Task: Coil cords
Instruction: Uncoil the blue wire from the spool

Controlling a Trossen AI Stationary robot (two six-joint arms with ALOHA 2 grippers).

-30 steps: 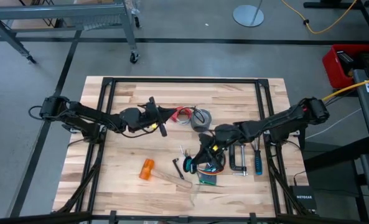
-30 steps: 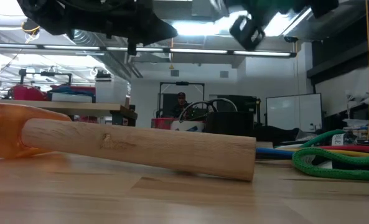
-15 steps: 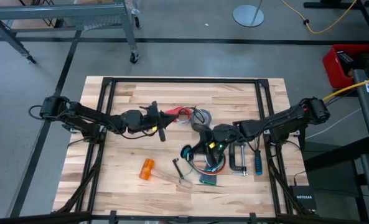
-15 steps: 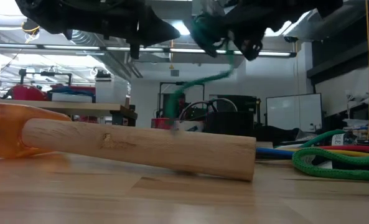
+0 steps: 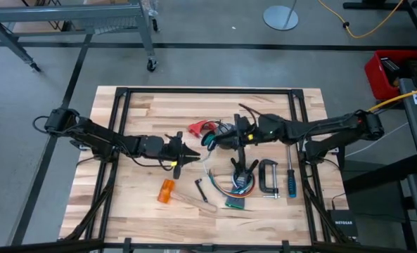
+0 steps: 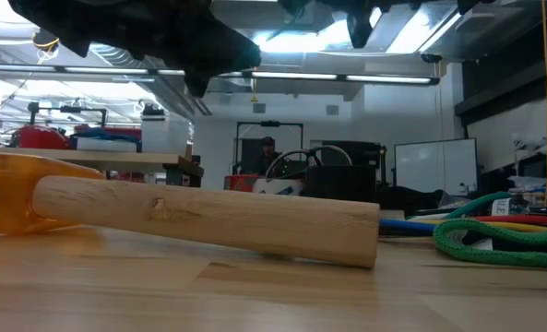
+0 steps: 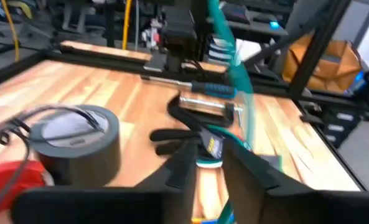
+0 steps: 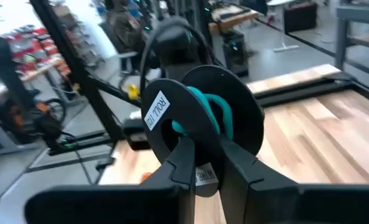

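A black spool [image 8: 203, 127] wound with teal cord [image 8: 209, 118] is gripped by the right gripper [image 5: 219, 139], whose fingers are nearly closed on the spool's discs; a white label can be read on the nearer disc in the right wrist view. In the high view this gripper is seen above the middle of the desk [image 5: 145, 105], just beside the grey tape roll [image 5: 227, 130]. A length of teal cord [image 7: 234, 62] is seen stretched from the spool toward the cluster of cords [image 5: 238, 184] lying on the desk near the front, beside the black clamp [image 5: 270, 177] and the blue-handled screwdriver [image 5: 290, 179]. The cord with the red plastic piece [image 5: 196, 127] is found just left of the tape roll, toward the far side.

The left gripper [image 5: 192, 152] is held left of centre, its fingers a narrow gap apart and nothing between them. A mallet with an orange head [image 5: 166, 191] and wooden handle [image 6: 208, 217] lies on the desk nearer the front.
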